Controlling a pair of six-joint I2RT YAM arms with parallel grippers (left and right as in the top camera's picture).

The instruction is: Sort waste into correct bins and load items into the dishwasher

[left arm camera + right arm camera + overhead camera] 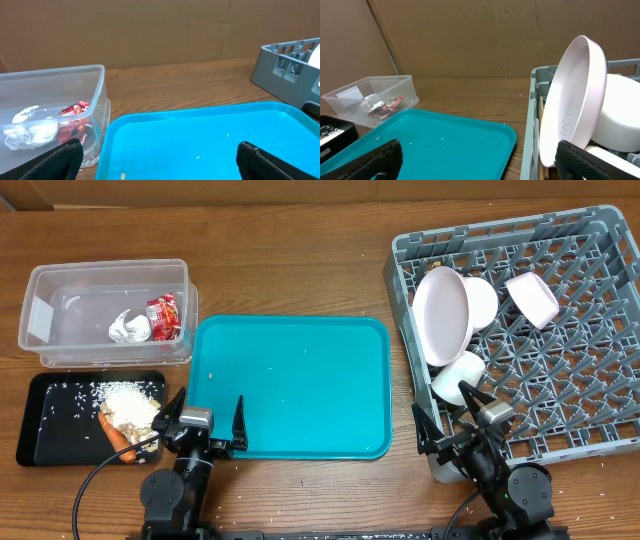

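Overhead view, late stage of the sort. At 10 o'clock on the table [300,260], the clear tub [60,280] holds the red wrapper [164,317] and white tissue [129,328]. At 8 o'clock, the black tray [55,435] carries the carrot [118,435] and food scraps with rice [130,402]. At 3 o'clock, the grey rack [580,380] holds the large plate [443,315], a bowl [482,300], the pinkish bowl [532,297] and the cup [458,377]. The central teal tray [300,380] bears only crumbs. The chopsticks cannot be picked out with certainty. The left tool [205,422], at 7 o'clock, and the right tool [447,412], at 5 o'clock, both gape with nothing held. Judged nearly or wholly complete
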